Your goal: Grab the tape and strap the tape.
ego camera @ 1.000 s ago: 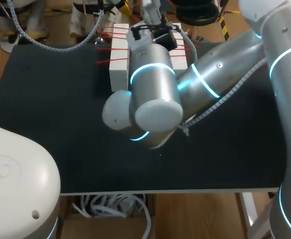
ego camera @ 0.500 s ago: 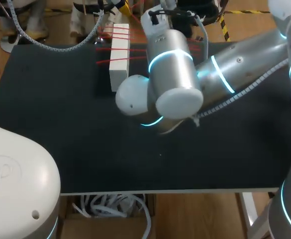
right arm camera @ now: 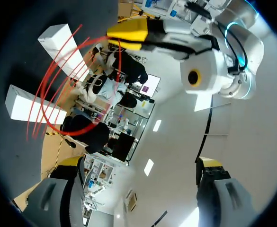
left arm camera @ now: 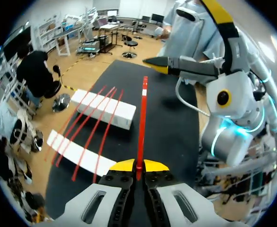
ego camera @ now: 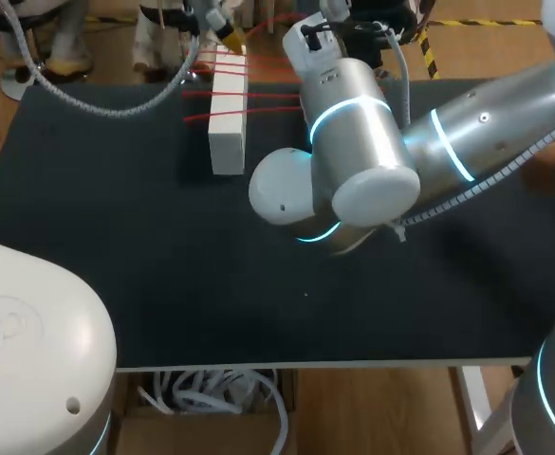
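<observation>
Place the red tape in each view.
Head view: tape crosses the white block near the table's far edge.
Left wrist view: tape runs ahead from the shut left pincer; more crosses the blocks.
Right wrist view: tape loops over the blocks, beside the left pincer.
Shared landmark: the white block.

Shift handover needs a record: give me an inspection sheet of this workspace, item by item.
Surface: black table, no damage seen.
Job's things: red tape, one strand running straight ahead from the left gripper; other strands cross a white block and a second block.
Clutter: nothing seen.
Grippers: left gripper shut on the tape; right gripper open, nothing between its fingers.
Cables: ribbed hose over the table's far left corner; cable along the right arm.
Surroundings: people behind the table, a box of white cables below its near edge, lab shelves, desks and chairs.
</observation>
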Action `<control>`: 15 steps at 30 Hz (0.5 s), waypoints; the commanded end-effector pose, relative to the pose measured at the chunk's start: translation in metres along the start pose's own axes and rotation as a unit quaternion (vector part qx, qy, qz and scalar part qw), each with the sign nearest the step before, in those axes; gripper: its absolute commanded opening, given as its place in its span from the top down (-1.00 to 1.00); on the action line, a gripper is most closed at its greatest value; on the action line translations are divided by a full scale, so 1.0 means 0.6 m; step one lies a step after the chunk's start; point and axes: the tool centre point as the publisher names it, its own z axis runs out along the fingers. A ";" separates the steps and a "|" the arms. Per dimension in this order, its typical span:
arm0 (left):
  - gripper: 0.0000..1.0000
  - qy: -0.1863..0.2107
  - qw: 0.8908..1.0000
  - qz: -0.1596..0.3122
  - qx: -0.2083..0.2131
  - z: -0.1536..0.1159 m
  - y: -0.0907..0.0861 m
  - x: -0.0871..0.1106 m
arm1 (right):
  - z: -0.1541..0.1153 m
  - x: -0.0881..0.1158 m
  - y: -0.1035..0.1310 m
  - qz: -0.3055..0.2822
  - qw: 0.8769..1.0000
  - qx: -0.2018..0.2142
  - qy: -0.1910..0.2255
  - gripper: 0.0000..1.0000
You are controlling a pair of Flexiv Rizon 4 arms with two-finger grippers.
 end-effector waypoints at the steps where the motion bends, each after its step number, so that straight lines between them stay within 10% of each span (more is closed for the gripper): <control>1: 1.00 -0.025 0.998 -0.066 -0.001 -0.003 0.069 0.058 | -0.001 -0.005 -0.006 -0.002 1.000 -0.007 0.004 -1.00; 6: 1.00 -0.027 0.987 -0.155 -0.041 -0.011 0.153 0.106 | -0.001 -0.005 -0.006 -0.002 1.000 -0.007 0.004 -1.00; 15: 1.00 -0.056 0.979 -0.174 -0.087 -0.084 0.271 0.126 | -0.001 -0.005 -0.006 -0.002 1.000 -0.007 0.004 -1.00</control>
